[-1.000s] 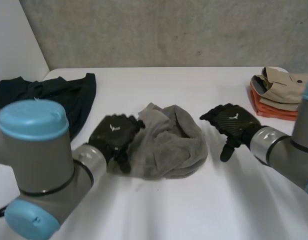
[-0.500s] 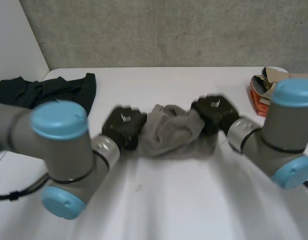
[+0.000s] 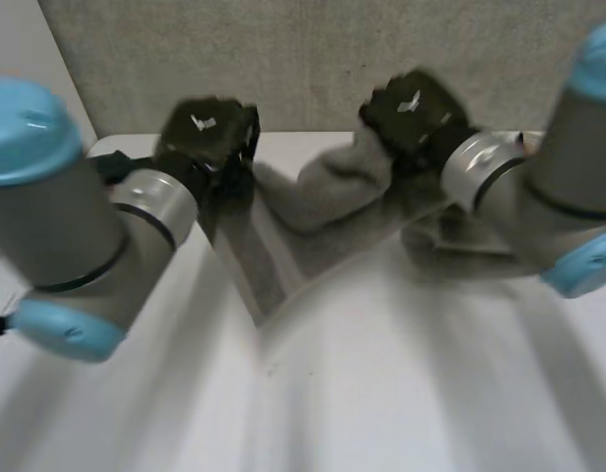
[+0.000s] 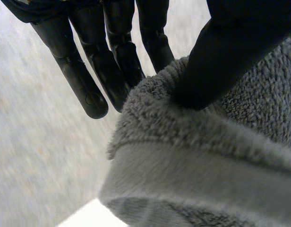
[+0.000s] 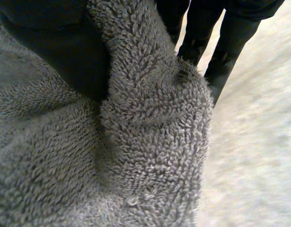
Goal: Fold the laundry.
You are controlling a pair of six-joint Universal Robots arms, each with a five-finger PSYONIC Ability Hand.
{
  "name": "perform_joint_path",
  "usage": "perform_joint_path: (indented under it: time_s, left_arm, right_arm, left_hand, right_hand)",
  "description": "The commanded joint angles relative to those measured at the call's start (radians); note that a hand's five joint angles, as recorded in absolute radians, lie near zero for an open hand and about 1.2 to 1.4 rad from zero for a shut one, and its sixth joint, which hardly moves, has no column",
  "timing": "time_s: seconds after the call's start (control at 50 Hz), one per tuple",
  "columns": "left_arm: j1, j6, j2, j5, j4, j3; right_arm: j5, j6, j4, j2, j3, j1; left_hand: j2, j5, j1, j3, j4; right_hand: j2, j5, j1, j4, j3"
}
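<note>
The grey terry towel point(image 3: 328, 192) spans sideways, sagging downward; left hand point(image 3: 207, 138) and right hand point(image 3: 413, 108) each pinch its top edge

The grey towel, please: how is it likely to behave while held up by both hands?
Probably floppy: the grey towel sags between the left hand and right hand. Its thick looped pile likely resists slipping from a pinch.
</note>
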Motion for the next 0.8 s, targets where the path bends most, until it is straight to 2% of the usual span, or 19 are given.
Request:
perform_joint_path:
  time_s: [0.02,0.04,0.08,0.1,0.14,0.22,0.38,0.52,0.56,0.68,0.8]
  left_arm:
    - [0.059,0.002,-0.335,-0.005,-0.004,0.249]
    - [0.068,0.002,-0.360,-0.005,-0.004,0.274]
    - [0.076,0.001,-0.401,-0.002,-0.005,0.317]
    - [0.076,0.007,-0.426,0.001,-0.005,0.344]
    - [0.074,0.013,-0.430,0.001,-0.005,0.357]
    - [0.067,0.009,-0.415,-0.003,-0.005,0.337]
    - [0.070,0.016,-0.148,0.012,-0.013,0.089]
    - [0.067,0.044,0.005,0.013,-0.008,-0.180]
    - [0.067,0.076,0.010,0.013,-0.008,-0.244]
    - [0.070,0.179,-0.016,0.013,0.006,-0.312]
    - [0.082,0.231,-0.134,0.015,0.013,-0.262]
  right_arm:
    - [0.005,-0.028,-0.093,0.249,-0.049,0.022]
    - [0.014,-0.025,-0.130,0.284,-0.052,0.029]
    - [0.041,-0.020,-0.168,0.301,-0.056,0.029]
    - [0.063,-0.017,-0.187,0.301,-0.056,0.029]
    - [0.138,-0.002,-0.222,0.284,-0.056,0.033]
    - [0.232,0.071,-0.227,0.180,-0.025,0.023]
    - [0.220,0.125,-0.080,-0.021,0.084,-0.053]
    - [0.192,0.124,0.121,-0.050,0.157,-0.128]
    - [0.190,0.122,0.135,-0.050,0.179,-0.142]
    - [0.157,0.119,0.128,-0.030,0.250,-0.166]
    - [0.150,0.119,0.091,0.010,0.280,-0.160]
  left_hand:
    - [0.200,0.256,0.232,0.204,0.199]
    - [0.114,0.170,0.145,0.117,0.112]
    - [-0.279,-0.223,-0.247,-0.275,-0.280]
    - [-0.659,-0.602,-0.627,-0.655,-0.660]
    - [-0.794,-0.738,-0.763,-0.791,-0.796]
    - [-0.838,-0.782,-0.807,-0.835,-0.840]
    - [-0.786,-0.730,-0.755,-0.782,-0.787]
    - [-0.404,-0.348,-0.373,-0.401,-0.406]
    - [-0.340,-0.284,-0.308,-0.336,-0.341]
    - [-0.336,-0.280,-0.305,-0.333,-0.338]
    - [-0.486,-0.430,-0.455,-0.482,-0.488]
  right_hand:
    - [-0.951,-0.952,-0.890,-0.975,-0.961]
    - [-0.951,-0.952,-0.890,-0.975,-0.961]
    - [-0.951,-0.952,-0.890,-0.975,-0.961]
    - [-0.951,-0.952,-0.890,-0.975,-0.961]
    - [-0.951,-0.952,-0.890,-0.975,-0.961]
    - [-0.951,-0.952,-0.890,-0.975,-0.961]
    - [-0.951,-0.952,-0.890,-0.975,-0.961]
    - [-0.951,-0.952,-0.890,-0.975,-0.961]
    - [-0.951,-0.952,-0.890,-0.975,-0.961]
    - [-0.951,-0.952,-0.890,-0.975,-0.961]
    - [-0.951,-0.952,-0.890,-0.975,-0.961]
